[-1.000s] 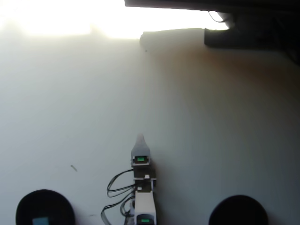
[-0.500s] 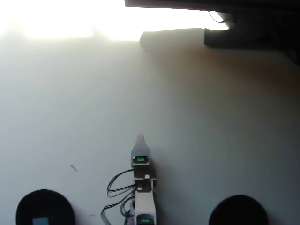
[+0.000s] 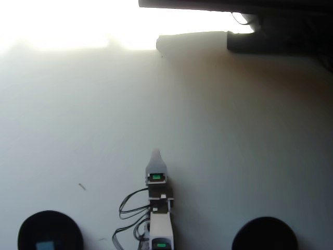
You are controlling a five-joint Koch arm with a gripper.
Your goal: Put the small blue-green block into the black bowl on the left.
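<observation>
Block: the small blue-green block point(image 3: 45, 245) lies inside the black bowl point(image 3: 31, 225), to your lower left.
Hand: hand point(image 3: 155, 152) mid-desk, well apart; grip empty, how far open can't be told.

black bowl point(image 3: 31, 226): matte black | small blue-green block point(image 3: 45, 245): pale teal | second bowl point(image 3: 264, 233): black | gripper point(image 3: 155, 154): white | arm lights point(image 3: 155, 177): green | table point(image 3: 234, 146): white, plain

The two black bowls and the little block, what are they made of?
The black bowl holding the blue-green block and the other bowl look matte, with no shine, perhaps plastic; the blur leaves it open. The block looks plain and smooth, material unclear.
</observation>
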